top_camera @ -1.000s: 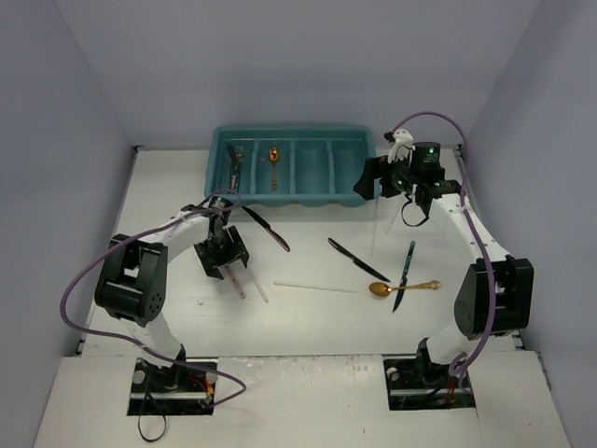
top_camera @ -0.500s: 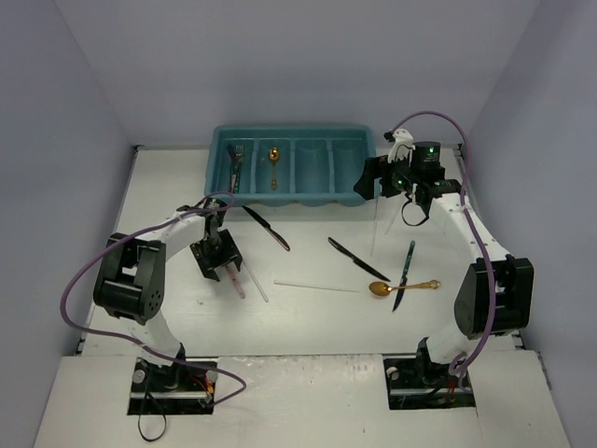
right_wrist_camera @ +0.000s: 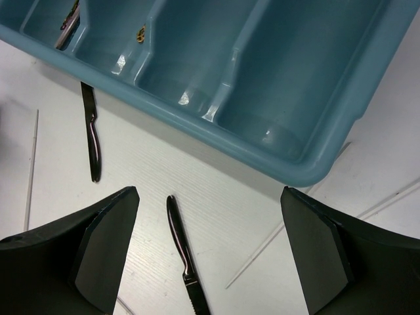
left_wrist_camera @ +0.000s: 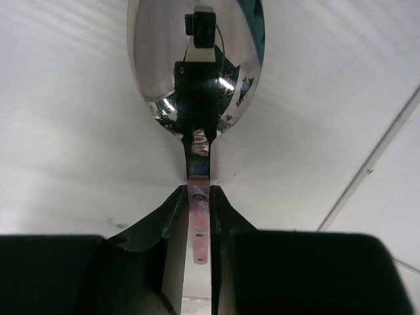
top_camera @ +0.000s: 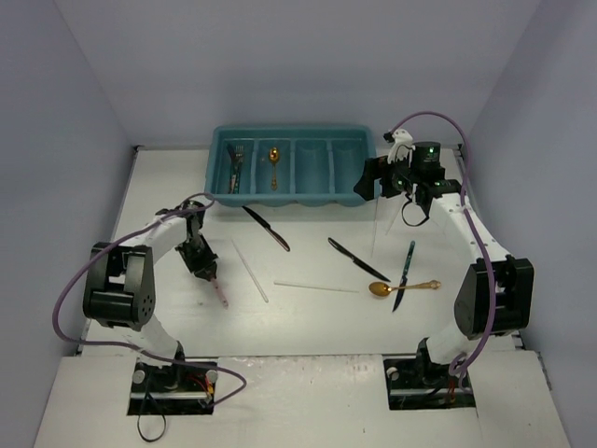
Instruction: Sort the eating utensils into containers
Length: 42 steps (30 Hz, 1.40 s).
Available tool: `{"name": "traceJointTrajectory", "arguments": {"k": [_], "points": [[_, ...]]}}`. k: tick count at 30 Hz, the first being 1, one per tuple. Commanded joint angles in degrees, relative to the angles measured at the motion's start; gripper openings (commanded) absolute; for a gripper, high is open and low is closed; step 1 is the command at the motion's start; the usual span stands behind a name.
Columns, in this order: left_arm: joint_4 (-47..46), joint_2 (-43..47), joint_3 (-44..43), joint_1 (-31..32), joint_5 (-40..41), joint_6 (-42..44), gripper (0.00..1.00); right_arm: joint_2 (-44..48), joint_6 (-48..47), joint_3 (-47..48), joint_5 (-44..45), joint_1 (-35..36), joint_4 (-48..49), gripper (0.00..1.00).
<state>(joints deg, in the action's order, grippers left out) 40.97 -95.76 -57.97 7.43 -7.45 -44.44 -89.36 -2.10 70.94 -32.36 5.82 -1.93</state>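
The mirror-bright silver spoon [left_wrist_camera: 197, 79] with a flat, pink-tinted handle is on the left part of the white bench [top_camera: 308, 322]. It is well in front of the teal-blue plastic cutlery tray [top_camera: 294, 199] and near a thin pale stick [top_camera: 250, 271] on its right. In the top view its long axis runs on a diagonal: the handle points toward the near right, and the bowl end, toward the far left, is hidden under the left gripper [left_wrist_camera: 199, 197]. The left wrist view shows the oval bowl beyond the fingertips, reflecting the dark gripper. Its narrow neck runs straight back between the fingers [left_wrist_camera: 167, 216], which are clamped on the handle from both sides. Whether the spoon rests on the bench or is raised off it cannot be told. The right gripper [right_wrist_camera: 209, 197] hangs over the tray's near right corner, its fingers wide apart with nothing between them. In the tray a silver fork [top_camera: 236, 166] lies lengthwise in the leftmost compartment and a gold-coloured spoon [top_camera: 273, 166] in the next. On the bench, a first black knife [top_camera: 266, 228] slants just in front of the tray and a second black knife [top_camera: 358, 259] lies further right. A third black knife [top_camera: 405, 273] crosses the handle of a second gold spoon [top_camera: 403, 287].
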Motion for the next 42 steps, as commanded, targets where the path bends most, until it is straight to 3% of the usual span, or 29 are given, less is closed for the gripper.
{"name": "traceJointTrajectory", "arguments": {"k": [1, 6, 8, 12, 17, 23, 31, 42], "points": [[6.42, 9.51, -1.84, -4.33, 0.86, 5.42, 0.0, 3.44, -1.08, 0.94, -0.4, 0.19, 2.19, 0.87], [7.01, 17.7, -5.43, -6.29, 2.26, 10.47, 0.0, 6.13, -6.53, -0.54, 1.25, 0.15, -0.54, 0.88], [6.09, 17.16, -9.81, -6.08, 1.53, 15.08, 0.0, 6.93, -10.12, -1.04, 2.45, -0.06, -1.44, 0.88], [4.56, 8.84, -25.42, -3.76, -1.67, 22.24, 0.0, 8.27, -18.51, -1.49, 3.46, -0.38, -4.35, 0.88], [4.02, -3.3, -51.15, 6.27, 0.64, 33.4, 0.0, 9.19, -30.0, -0.62, 5.74, -0.46, -10.55, 0.89], [-0.01, -22.03, -74.98, 12.06, -1.14, 35.91, 0.0, 10.91, -47.21, 1.13, 9.45, -1.23, -25.96, 0.86], [-15.67, -34.42, -83.29, 12.17, -3.72, 35.44, 0.0, 17.43, -54.48, -5.16, 15.8, -1.95, -31.62, 0.85], [-19.78, -41.9, -84.11, 11.73, -1.34, 35.97, 0.01, 19.72, -65.11, -5.88, 23.12, -2.49, -39.27, 0.79]]}}
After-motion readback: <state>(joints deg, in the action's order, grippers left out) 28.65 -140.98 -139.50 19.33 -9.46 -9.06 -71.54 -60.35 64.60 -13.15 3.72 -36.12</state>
